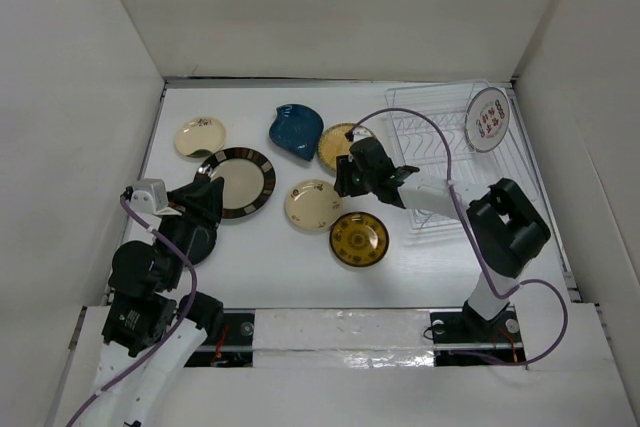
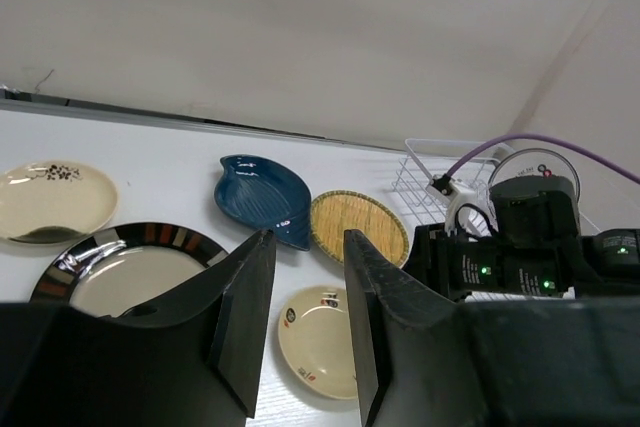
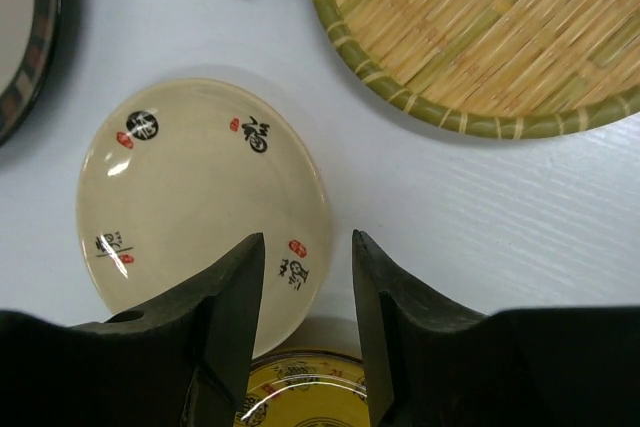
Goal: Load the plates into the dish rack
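Note:
Six plates lie on the white table: cream floral (image 1: 200, 136), dark striped-rimmed cream (image 1: 237, 183), blue leaf-shaped (image 1: 296, 131), yellow woven-look (image 1: 335, 142), cream with red and black characters (image 1: 313, 204), gold dark-rimmed (image 1: 359, 239). A white plate with red characters (image 1: 487, 119) stands upright in the white wire dish rack (image 1: 440, 152). My right gripper (image 1: 344, 183) is open and empty above the right rim of the cream character plate (image 3: 190, 187); the rim lies between its jaws (image 3: 308, 287). My left gripper (image 1: 210, 195) is open and empty over the striped-rimmed plate (image 2: 125, 272).
White walls enclose the table on the left, back and right. The rack stands at the back right, against the right wall. The right arm's body (image 2: 520, 257) and its purple cable (image 1: 440, 137) reach over the rack's near left side.

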`<state>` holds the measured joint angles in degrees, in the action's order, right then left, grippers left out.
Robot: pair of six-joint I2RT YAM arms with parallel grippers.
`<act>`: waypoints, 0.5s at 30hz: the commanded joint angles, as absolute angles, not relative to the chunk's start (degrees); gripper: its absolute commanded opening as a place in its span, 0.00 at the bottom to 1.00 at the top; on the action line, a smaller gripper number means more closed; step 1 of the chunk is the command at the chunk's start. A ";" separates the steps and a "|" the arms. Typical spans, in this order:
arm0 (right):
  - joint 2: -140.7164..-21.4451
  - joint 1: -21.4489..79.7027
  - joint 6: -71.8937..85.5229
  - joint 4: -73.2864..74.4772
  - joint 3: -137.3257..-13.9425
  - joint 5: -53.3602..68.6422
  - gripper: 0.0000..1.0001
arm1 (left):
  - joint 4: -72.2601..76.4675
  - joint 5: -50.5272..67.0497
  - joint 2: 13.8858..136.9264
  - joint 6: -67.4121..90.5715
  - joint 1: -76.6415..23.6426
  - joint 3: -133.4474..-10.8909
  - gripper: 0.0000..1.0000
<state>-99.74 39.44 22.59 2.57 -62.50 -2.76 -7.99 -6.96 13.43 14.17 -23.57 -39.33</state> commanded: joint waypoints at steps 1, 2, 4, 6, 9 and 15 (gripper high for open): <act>-101.25 39.29 24.35 -1.30 -61.35 1.47 0.46 | -5.80 -7.12 14.59 13.98 -23.82 -39.37 0.31; -101.77 38.68 24.69 -1.58 -61.09 2.54 0.46 | -5.80 -7.12 14.59 13.97 -23.82 -39.29 0.32; -103.09 38.14 24.87 -2.37 -60.65 3.51 0.46 | -5.71 -6.94 14.85 13.97 -23.82 -39.37 0.32; -103.97 37.62 25.14 -3.16 -60.21 5.53 0.46 | -5.80 -6.86 14.85 13.97 -23.82 -39.38 0.33; -105.99 37.62 25.40 -4.04 -60.12 7.12 0.44 | -5.80 -6.86 14.85 13.89 -23.82 -39.37 0.33; -107.58 37.00 26.63 -8.43 -58.62 10.45 0.31 | -5.80 -6.86 14.68 13.89 -23.82 -39.38 0.34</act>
<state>-106.63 37.45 25.41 -4.16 -59.46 7.09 -7.97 -6.94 14.04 14.15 -23.57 -39.33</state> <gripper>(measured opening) 0.332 0.336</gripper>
